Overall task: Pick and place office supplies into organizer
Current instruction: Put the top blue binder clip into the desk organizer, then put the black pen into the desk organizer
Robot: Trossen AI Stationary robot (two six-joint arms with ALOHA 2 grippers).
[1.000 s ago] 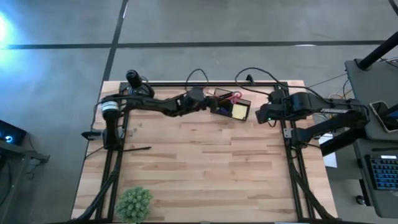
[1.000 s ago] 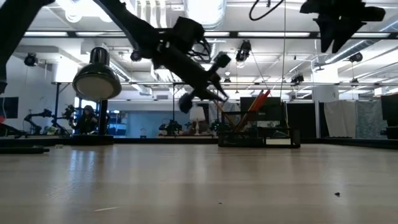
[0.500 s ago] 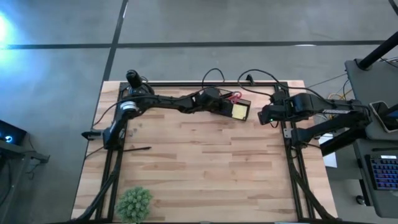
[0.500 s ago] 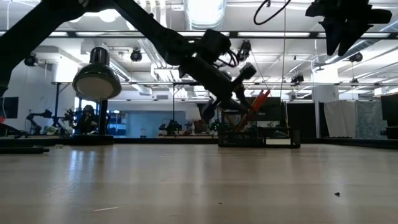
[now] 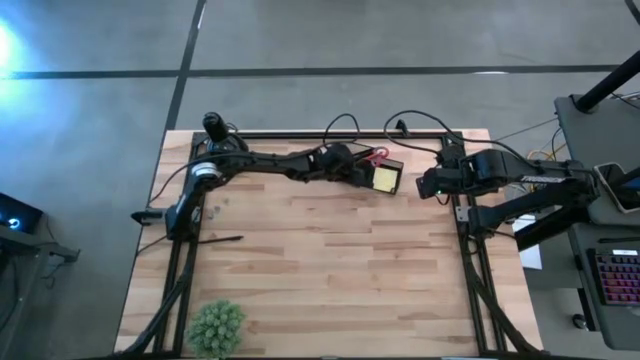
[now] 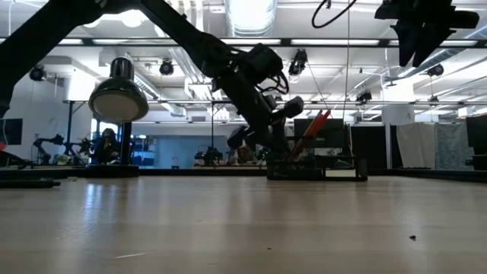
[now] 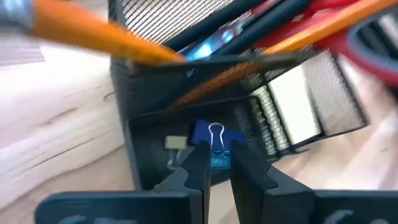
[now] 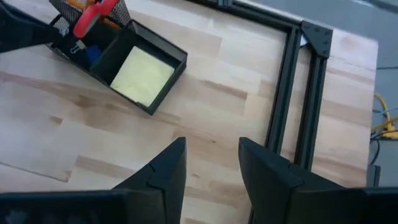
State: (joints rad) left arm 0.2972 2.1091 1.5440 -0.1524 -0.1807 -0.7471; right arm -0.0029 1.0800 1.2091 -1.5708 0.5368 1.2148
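Holding blue binder clip in my left tool, fingers pinched narrow, inside organizer front compartment near tabletop's far edge. Yellow sticky-note pad in adjacent compartment. My right tool parted, empty, near right edge.

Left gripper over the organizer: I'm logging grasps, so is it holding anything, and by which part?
The left gripper, over the organizer, is closed on the blue binder clip, pinching it by its body. The right gripper holds nothing.
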